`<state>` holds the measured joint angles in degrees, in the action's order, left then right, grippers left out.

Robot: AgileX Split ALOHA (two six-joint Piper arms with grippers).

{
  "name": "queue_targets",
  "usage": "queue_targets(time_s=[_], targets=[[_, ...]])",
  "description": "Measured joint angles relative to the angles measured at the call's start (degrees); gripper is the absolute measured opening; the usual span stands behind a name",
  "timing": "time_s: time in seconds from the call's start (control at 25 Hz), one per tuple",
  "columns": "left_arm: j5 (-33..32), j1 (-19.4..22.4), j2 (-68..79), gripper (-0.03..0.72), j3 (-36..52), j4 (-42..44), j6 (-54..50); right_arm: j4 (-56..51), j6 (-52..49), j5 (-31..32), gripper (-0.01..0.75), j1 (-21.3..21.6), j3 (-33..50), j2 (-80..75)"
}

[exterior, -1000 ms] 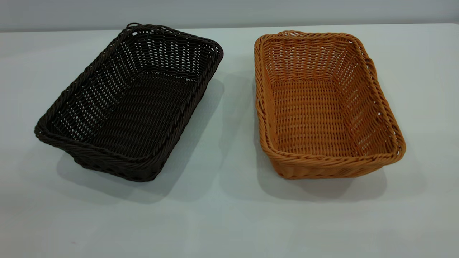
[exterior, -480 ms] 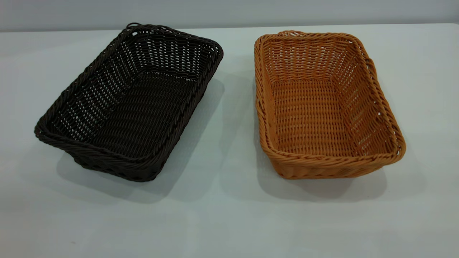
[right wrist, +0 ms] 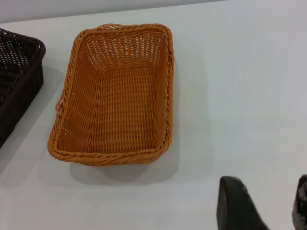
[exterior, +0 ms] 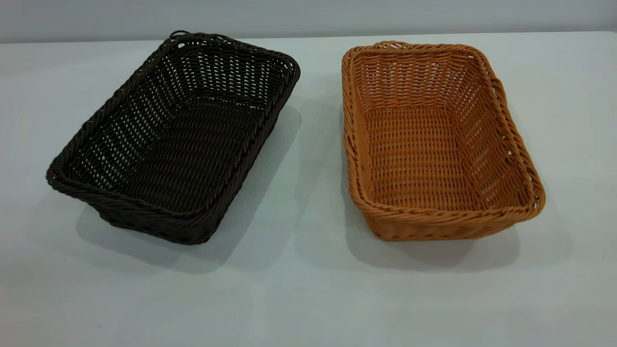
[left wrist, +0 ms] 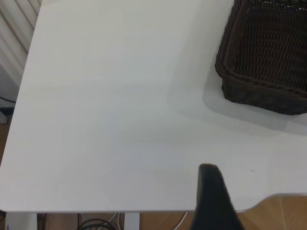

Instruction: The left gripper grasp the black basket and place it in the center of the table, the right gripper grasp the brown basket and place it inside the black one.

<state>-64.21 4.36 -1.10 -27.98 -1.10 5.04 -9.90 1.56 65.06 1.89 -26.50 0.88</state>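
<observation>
The black basket (exterior: 178, 135) sits empty on the left of the table (exterior: 308, 289), turned at a slant. The brown basket (exterior: 434, 140) sits empty on the right, a gap of bare table between them. Neither gripper shows in the exterior view. In the left wrist view my left gripper (left wrist: 211, 196) is a dark shape near the table's front edge, well apart from the black basket (left wrist: 264, 52). In the right wrist view my right gripper (right wrist: 268, 196) is open and empty over bare table, apart from the brown basket (right wrist: 117, 96).
The table's edge and corner (left wrist: 144, 210) show in the left wrist view, with cables and floor below. A corner of the black basket (right wrist: 17, 72) lies beside the brown one in the right wrist view. A grey wall (exterior: 308, 17) runs behind the table.
</observation>
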Motion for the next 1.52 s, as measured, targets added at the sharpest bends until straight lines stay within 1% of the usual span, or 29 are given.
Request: queue_targets(time_s=[0.28,0.44,0.56,0.68,0.8,0.92,1.04,1.28,1.4,1.52], targets=[[0.0,0.0,0.0,0.419,0.0,0.06,0.0,-2.7,0.17,-0.29,0.243,0.0,0.0,0.0],[0.34,0.0,0.0,0.419,0.0,1.92,-0.1,-3.74,0.35,-0.69,0.245,0.0,0.0,-0.05],[2.79,0.0,0.0,0.419,-0.06,3.46,-0.17,-6.96,2.17,-2.61,0.277,0.0,-0.28,-4.22],[9.98,0.0,2.94,0.419,-0.11,5.54,-0.17,-11.25,6.96,-10.16,0.351,0.0,-0.36,-12.46],[16.59,0.0,11.91,0.419,-0.11,7.46,-0.46,-16.56,13.03,-16.86,0.446,0.0,-0.36,-22.45],[22.47,0.0,22.41,0.419,-0.11,7.75,-2.03,-22.94,17.66,-20.86,0.512,0.0,-0.36,-32.86],[29.41,0.0,33.12,0.419,-0.11,7.81,-3.79,-32.28,21.8,-22.35,0.53,0.0,-0.36,-43.25],[41.13,0.0,51.11,0.419,-2.48,5.78,-4.38,-52.82,36.88,-21.97,0.532,0.0,-0.36,-61.95],[45.1,0.0,59.27,0.419,-4.79,5.78,-4.38,-60.73,37.62,-22.23,0.532,0.0,-0.36,-70.81],[47.21,0.0,66.82,0.419,-7.75,5.78,-4.38,-67.37,32.69,-21.88,0.533,0.0,-0.54,-79.96]])
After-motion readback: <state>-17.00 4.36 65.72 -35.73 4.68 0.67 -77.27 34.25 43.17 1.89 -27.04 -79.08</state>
